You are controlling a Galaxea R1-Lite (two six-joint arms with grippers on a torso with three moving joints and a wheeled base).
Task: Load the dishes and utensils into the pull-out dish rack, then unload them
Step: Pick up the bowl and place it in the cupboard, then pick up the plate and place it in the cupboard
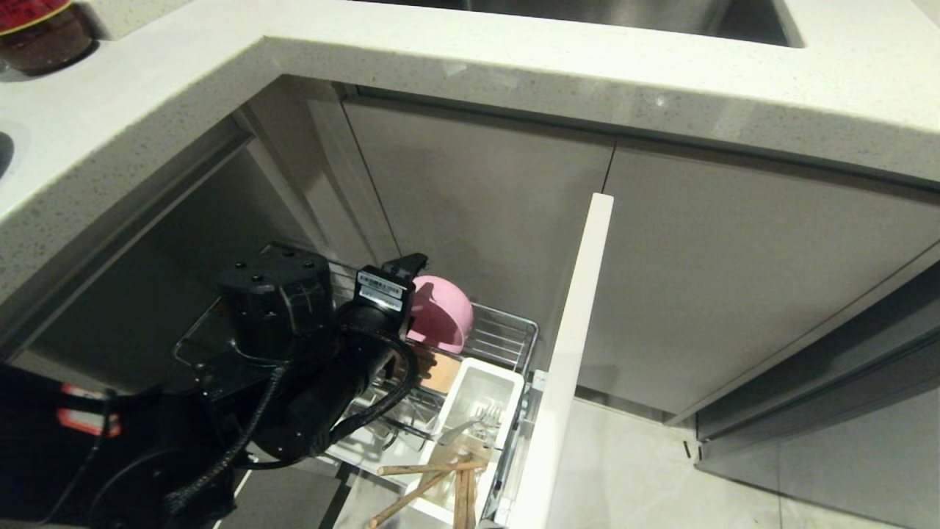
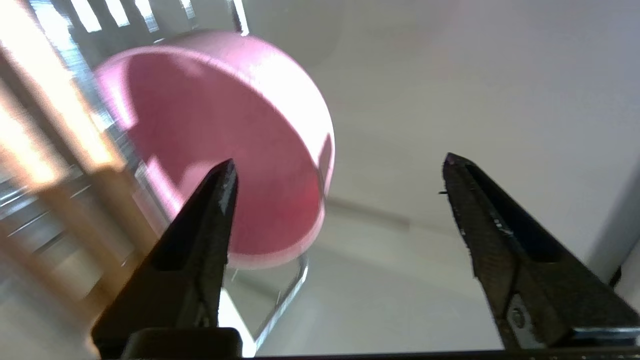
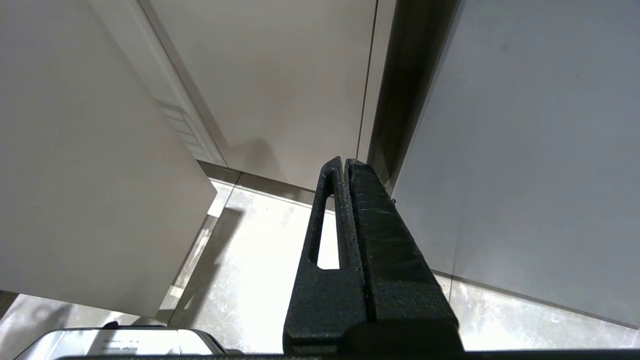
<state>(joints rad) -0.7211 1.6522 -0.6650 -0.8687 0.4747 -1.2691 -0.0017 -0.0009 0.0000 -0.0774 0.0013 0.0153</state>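
The pull-out dish rack is drawn out from under the counter, its white panel front on the right. A pink bowl stands on its rim at the rack's far end, beside the wooden strip. My left gripper hovers open just in front of the bowl, which faces it; nothing is between the fingers. The white utensil cup holds a silver fork and wooden chopsticks. My right gripper is shut and empty, parked over the floor.
A pale stone countertop overhangs the rack, with a steel sink at the back and a red-lidded jar at the far left. Grey cabinet doors close off the right. My left arm covers the rack's left half.
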